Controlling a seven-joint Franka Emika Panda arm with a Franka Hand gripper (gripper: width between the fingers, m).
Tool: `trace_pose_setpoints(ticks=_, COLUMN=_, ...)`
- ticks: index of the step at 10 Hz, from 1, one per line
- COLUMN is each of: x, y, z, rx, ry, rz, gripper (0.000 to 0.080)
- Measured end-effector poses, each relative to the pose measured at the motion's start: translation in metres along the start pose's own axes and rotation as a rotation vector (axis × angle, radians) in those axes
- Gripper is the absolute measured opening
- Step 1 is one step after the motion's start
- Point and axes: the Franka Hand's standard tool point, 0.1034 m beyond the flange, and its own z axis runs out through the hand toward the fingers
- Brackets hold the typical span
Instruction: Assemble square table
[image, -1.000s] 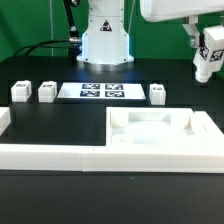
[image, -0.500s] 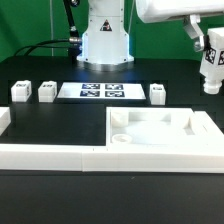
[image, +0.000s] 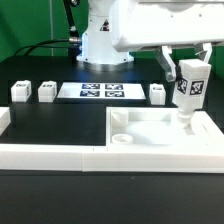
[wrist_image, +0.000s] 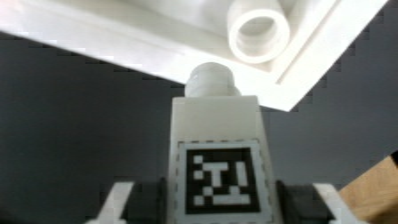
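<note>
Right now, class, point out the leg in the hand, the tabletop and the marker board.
held leg (image: 189, 85): exterior view, on its tag.
tabletop (image: 152, 130): exterior view, on its bare inner floor.
marker board (image: 102, 91): exterior view, at the board's middle.

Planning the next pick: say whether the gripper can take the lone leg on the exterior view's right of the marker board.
Probably not yet: the gripper is shut on another leg. The lone leg itself stands unobstructed.
</note>
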Motion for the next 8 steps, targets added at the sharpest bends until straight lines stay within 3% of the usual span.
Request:
trace_pose_setpoints(ticks=2, x=-0.005, y=-0.017, z=0.012, rx=0.024, ry=-0.013, rz=0.003, gripper=0.0291)
trace_pose_setpoints(ticks=4, x=-0.01, y=-0.024, z=0.017, rx=0.035, ry=-0.025, rz=-0.001, gripper=0.0291)
trace_pose_setpoints(ticks=8, x=-0.016, y=-0.025, z=0.024, rx=0.039, ry=-0.034, rz=-0.004, gripper=0.0291)
